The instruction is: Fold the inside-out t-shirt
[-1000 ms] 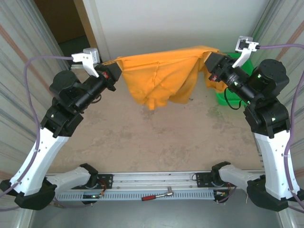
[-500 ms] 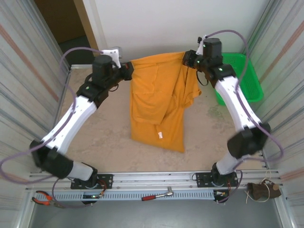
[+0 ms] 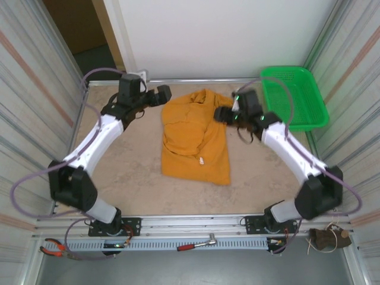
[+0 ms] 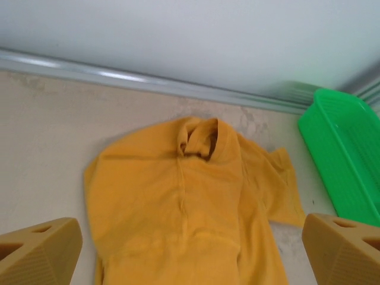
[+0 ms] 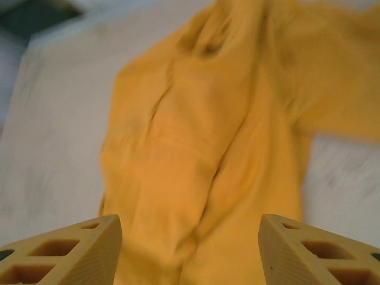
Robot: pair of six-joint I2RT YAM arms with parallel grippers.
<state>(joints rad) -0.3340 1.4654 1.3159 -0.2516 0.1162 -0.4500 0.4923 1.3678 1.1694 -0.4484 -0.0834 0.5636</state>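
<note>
The orange t-shirt (image 3: 196, 139) lies lengthwise on the surface (image 3: 130, 172), collar farthest from the arm bases. The left claw (image 3: 165, 93) and right claw (image 3: 221, 114), both released and empty, flank the collar end, and the right one is nearer.

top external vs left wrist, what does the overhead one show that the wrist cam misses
Top external adds the right gripper, the white tag near the hem, and a wrench by the near rail. Left wrist adds the collar close up between the left gripper's spread fingers. Shared: the t-shirt lying on the table and the green basket.
</note>
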